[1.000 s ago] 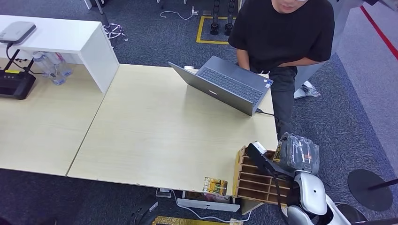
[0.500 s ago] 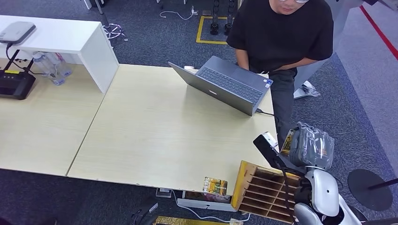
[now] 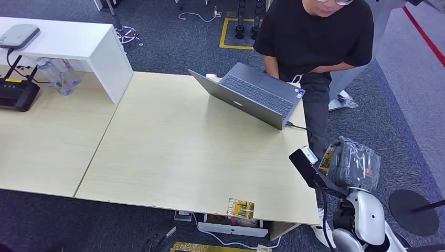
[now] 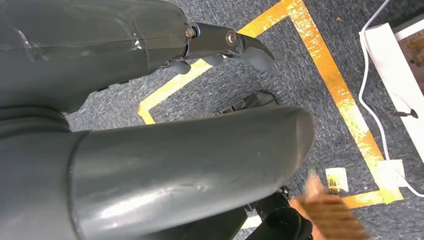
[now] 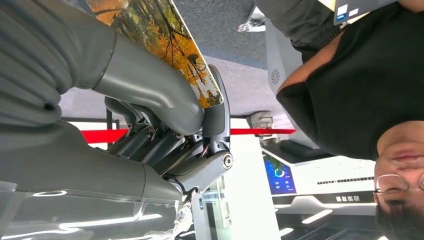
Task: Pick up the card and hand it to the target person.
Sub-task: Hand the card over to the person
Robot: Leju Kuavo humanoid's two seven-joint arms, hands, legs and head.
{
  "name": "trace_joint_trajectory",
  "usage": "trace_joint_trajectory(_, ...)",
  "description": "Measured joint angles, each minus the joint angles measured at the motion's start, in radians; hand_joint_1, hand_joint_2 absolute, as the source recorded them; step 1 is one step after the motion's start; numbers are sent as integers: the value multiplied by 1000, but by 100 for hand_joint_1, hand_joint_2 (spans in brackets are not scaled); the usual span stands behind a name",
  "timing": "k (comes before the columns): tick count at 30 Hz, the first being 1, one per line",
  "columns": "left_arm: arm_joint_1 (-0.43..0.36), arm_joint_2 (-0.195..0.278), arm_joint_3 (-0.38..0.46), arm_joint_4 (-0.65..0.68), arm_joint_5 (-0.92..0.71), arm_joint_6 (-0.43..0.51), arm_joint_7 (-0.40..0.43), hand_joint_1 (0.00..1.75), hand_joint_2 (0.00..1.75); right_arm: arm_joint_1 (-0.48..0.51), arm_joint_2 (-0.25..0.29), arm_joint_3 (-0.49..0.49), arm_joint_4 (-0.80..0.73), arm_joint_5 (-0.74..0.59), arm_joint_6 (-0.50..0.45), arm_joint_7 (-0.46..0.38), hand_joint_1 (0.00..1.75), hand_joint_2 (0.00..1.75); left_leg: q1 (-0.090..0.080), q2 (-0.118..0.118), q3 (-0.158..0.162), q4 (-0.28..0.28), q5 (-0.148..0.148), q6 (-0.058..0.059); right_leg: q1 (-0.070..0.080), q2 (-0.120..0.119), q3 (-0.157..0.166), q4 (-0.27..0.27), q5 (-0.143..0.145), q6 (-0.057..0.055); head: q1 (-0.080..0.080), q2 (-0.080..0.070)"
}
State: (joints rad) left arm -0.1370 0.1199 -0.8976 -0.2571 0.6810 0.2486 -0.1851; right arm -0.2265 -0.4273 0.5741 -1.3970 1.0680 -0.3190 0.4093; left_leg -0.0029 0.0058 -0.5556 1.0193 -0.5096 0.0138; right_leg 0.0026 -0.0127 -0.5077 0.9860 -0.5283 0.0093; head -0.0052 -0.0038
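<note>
A pale wooden table [image 3: 173,152] fills the left and middle of the scene. A black router [image 3: 18,93] and water bottles [image 3: 57,76] sit at its far left beside a white shelf unit [image 3: 68,44]. An open grey laptop [image 3: 254,94] sits at the far right edge, and a second printed card [image 3: 240,208] lies flat at the near edge.

Hanging low over the carpet, the left hand [image 4: 150,130] holds nothing, its fingers loosely extended. To the right, off the table's near right corner, the right hand [image 3: 350,169] has the card [image 5: 160,42] pinched between thumb and fingers. In the right wrist view the card juts up from the grip and faces the person in a black T-shirt [image 3: 315,37] at the far right.

The card looks thin, light and glossy. It is likely stiff enough to stand but could slip or bend, so an edge pinch near its lower half seems best. The blurred brown object in the left wrist view is the slotted wooden organizer that was at the table's near right corner earlier.
</note>
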Motion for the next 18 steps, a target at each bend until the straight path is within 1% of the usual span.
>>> trace_joint_trajectory(18,5,0,0,0,3,-8,-10,0,0,19,0,-15,0,-12,1,0,167,175,0,0,0,0,0,0,0,0,0,0,0,0,0,0)
